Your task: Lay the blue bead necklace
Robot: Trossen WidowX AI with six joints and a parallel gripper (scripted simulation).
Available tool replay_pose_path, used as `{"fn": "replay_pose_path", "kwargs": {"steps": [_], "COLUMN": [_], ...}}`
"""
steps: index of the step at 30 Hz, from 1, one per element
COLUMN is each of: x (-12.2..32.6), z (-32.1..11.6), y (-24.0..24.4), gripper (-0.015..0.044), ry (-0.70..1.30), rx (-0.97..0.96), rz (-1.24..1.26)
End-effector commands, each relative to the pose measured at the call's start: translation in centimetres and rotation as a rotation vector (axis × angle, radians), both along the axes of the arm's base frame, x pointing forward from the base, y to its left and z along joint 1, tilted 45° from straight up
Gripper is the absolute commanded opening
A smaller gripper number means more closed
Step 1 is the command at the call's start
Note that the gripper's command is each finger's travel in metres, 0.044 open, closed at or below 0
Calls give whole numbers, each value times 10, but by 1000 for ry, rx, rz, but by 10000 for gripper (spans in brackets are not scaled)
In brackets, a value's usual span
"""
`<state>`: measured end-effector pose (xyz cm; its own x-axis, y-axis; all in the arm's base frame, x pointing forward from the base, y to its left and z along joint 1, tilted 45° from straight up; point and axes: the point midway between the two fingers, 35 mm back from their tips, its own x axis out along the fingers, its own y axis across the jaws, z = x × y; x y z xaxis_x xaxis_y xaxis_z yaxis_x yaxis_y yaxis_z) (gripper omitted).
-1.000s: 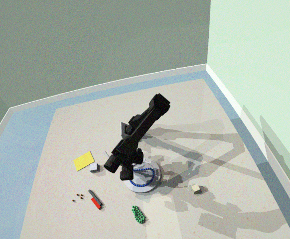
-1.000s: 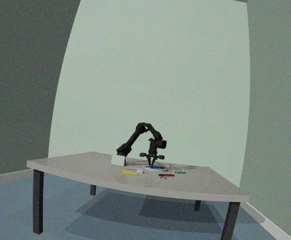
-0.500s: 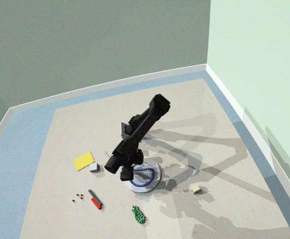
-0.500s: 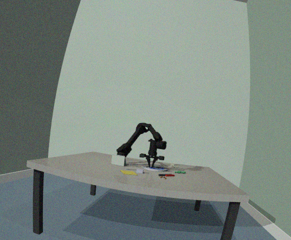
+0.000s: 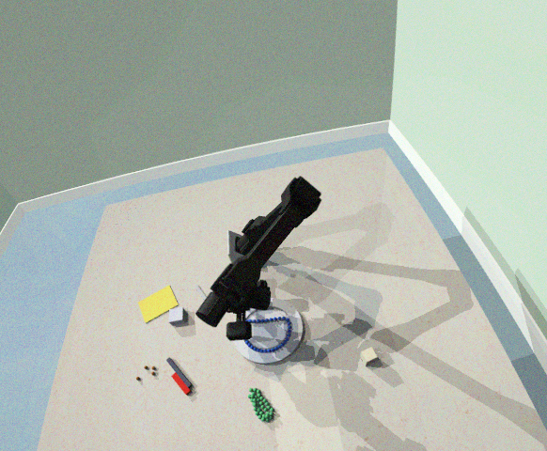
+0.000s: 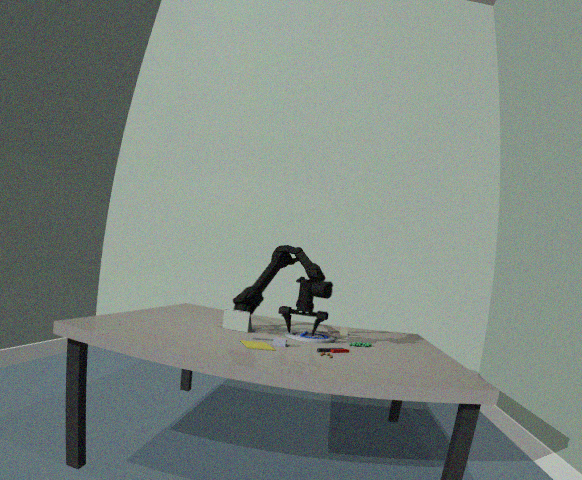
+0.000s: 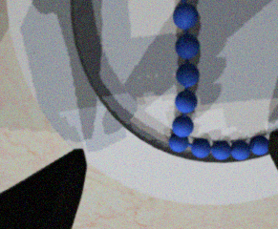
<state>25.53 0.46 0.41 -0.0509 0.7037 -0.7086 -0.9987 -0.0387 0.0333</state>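
Note:
The blue bead necklace (image 5: 289, 334) (image 6: 315, 336) (image 7: 187, 74) lies on the round white bead board (image 5: 264, 359) (image 6: 327, 340) (image 7: 177, 183). Part of it follows the groove in an arc; another part runs nearly straight across the board's inside, with a sharp bend where the two meet at the groove. The groove at the left of the wrist view holds no beads. My gripper (image 6: 301, 333) (image 7: 176, 149) is open and empty, low over the board's edge, with the bend between its spread fingertips. The right fingertip overlaps some beads in the wrist view; contact is unclear. The arm hides part of the board in the top view.
A green bead string (image 5: 261, 405) (image 6: 360, 344) lies beside the board. A red and dark bar (image 5: 180, 383) (image 6: 339, 350), small brown beads (image 5: 153, 373), a yellow sheet (image 5: 158, 303) (image 6: 257, 345) and a grey cube (image 5: 177, 316) lie on one side, a cream block (image 5: 369, 356) on the other.

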Motion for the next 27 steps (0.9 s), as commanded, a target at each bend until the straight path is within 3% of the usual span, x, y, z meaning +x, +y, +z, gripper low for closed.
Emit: {"fn": "replay_pose_path", "kwargs": {"steps": [1,19,27], "x": [1,1,10], "z": [1,1,43], "y": [-2,-2,20], "gripper": [440,440,230], "ry": [-3,-3,65], "rx": [-4,-4,-14], "rz": [4,4,-67]}}
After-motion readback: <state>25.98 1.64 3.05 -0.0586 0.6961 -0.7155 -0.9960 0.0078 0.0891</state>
